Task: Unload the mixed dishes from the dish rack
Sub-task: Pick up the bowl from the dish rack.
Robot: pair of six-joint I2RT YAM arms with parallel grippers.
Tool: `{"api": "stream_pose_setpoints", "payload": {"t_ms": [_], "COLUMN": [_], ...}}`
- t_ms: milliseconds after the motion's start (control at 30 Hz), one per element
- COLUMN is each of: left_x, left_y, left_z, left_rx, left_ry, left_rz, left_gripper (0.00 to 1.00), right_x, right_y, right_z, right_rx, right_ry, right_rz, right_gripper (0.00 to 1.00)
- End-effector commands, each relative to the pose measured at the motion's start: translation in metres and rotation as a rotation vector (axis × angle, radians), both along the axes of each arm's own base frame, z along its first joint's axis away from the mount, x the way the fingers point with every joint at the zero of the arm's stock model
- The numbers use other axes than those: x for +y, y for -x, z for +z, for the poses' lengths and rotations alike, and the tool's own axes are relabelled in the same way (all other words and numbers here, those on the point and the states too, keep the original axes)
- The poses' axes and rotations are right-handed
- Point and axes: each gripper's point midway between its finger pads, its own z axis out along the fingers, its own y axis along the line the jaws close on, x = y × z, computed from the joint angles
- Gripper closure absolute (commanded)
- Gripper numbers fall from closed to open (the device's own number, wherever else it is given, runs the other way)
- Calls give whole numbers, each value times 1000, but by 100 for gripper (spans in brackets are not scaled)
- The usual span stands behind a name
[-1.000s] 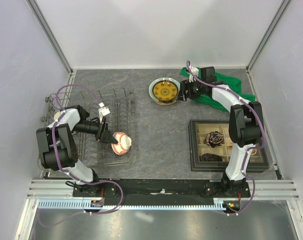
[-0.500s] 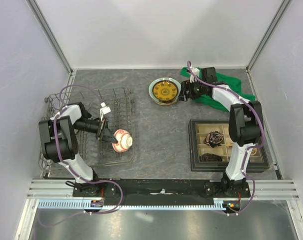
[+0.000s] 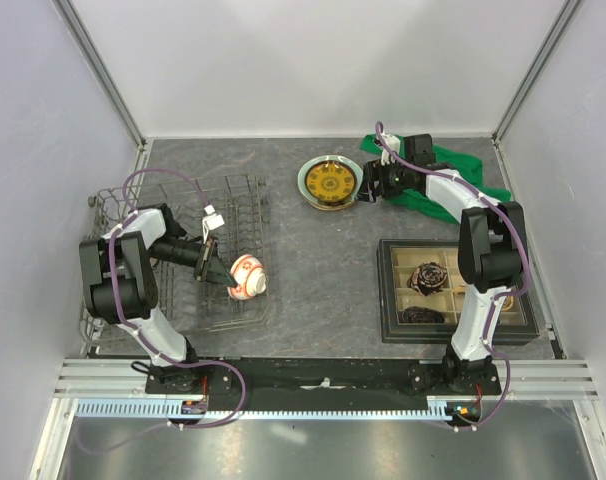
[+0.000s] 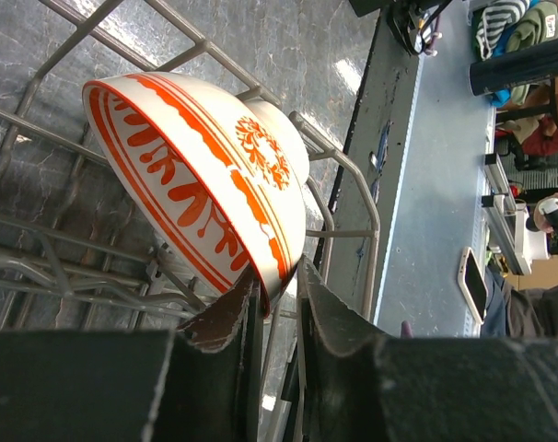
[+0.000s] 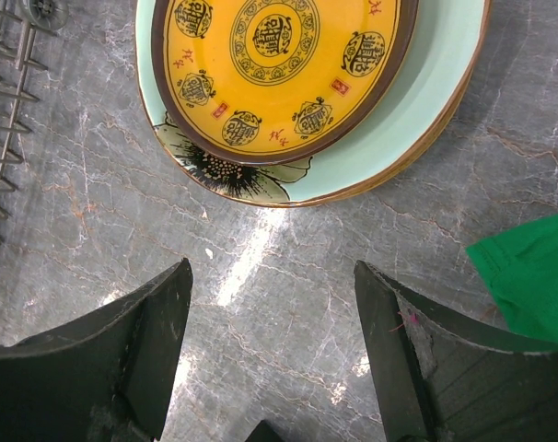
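The yellow-gold patterned plate (image 5: 279,55) is lying unloaded on the pale green plate (image 5: 426,101), far centre, with the right gripper (image 5: 270,359) spread open beside them. The red-and-white patterned bowl (image 4: 201,180) is being pinched by its rim in the left gripper (image 4: 279,295) at the near right corner of the dish rack (image 3: 133,200), with wires crowding it. A black tray (image 3: 393,300) is sitting to the right.

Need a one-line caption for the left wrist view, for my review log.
Left gripper pinches the rim of the tilted red-and-white bowl, dish rack wires behind it.
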Motion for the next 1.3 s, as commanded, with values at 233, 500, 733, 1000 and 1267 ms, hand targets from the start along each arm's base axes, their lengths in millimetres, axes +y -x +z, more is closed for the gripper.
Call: {"api": "stream_pose_setpoints", "payload": {"t_ms": [233,500,733,1000,1267], "left_x": [-2,-3,0,7,9], "left_y": [-21,-29,-35,-38,-41], "left_z": [20,36,37,35,40], "left_rx": [-185,-205,-199,-190,-217], "left_ry": [37,62,51,39,36], "left_rz": [-8,30,76,120,122], "left_gripper": [98,98,99,98,99], "right_x": [-2,-4,-4,-5,-6], "right_y": [-4,-5,-4,-5,-4], "right_z": [-6,-6,-6,-7,-9], "right_rx": [-14,-14,-11,-9,-6], "right_ry": [-1,-3,-5,-7,-5], "right_rz": [12,10,11,10,9], "right_gripper": [21,21,21,21,21]}}
